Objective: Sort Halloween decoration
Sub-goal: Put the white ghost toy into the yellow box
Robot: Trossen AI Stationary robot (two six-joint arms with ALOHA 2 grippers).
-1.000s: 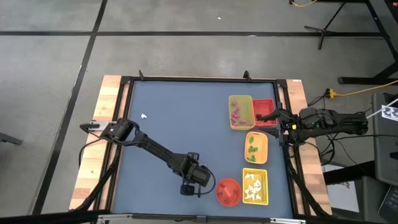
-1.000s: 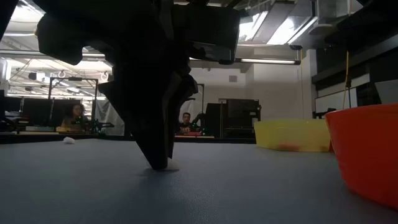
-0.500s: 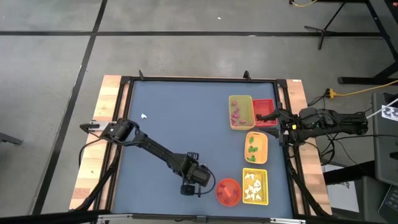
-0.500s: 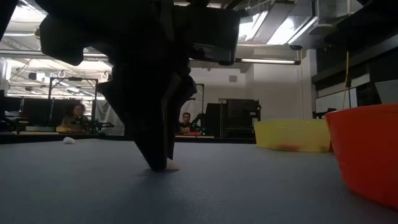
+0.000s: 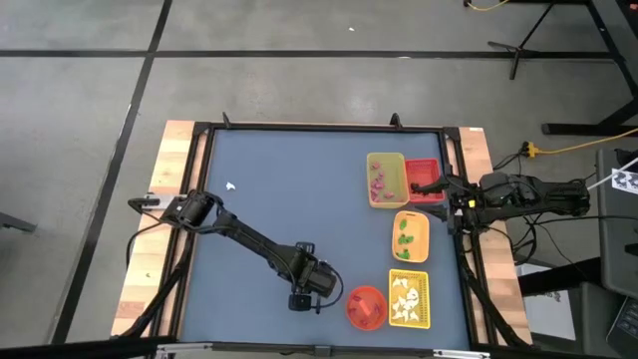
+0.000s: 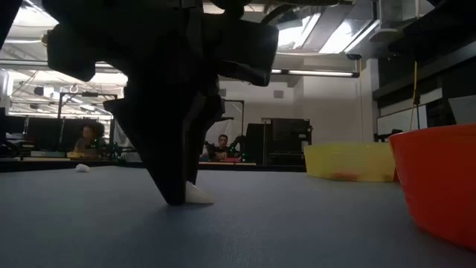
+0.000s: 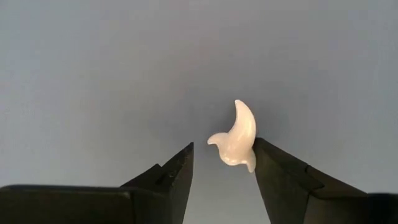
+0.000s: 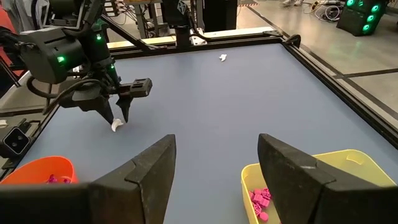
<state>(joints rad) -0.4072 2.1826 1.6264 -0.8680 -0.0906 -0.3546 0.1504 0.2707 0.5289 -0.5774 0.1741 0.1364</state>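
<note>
Lower centre of high view: left claw (image 5: 299,300) lowered to worktop (image 5: 289,189), fingers spread, white ghost piece (image 7: 236,137) touched by one finger. Right claw (image 5: 420,186) held spread over trays.

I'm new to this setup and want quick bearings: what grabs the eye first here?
The left hand stands down at the blue table near its front edge, fingers parted around a small white ghost piece that leans against one of them. Along the table's right side sits a row of trays, yellow, red, orange and another yellow, with a round orange bowl beside the last. The right hand waits, open, over the red tray.
</note>
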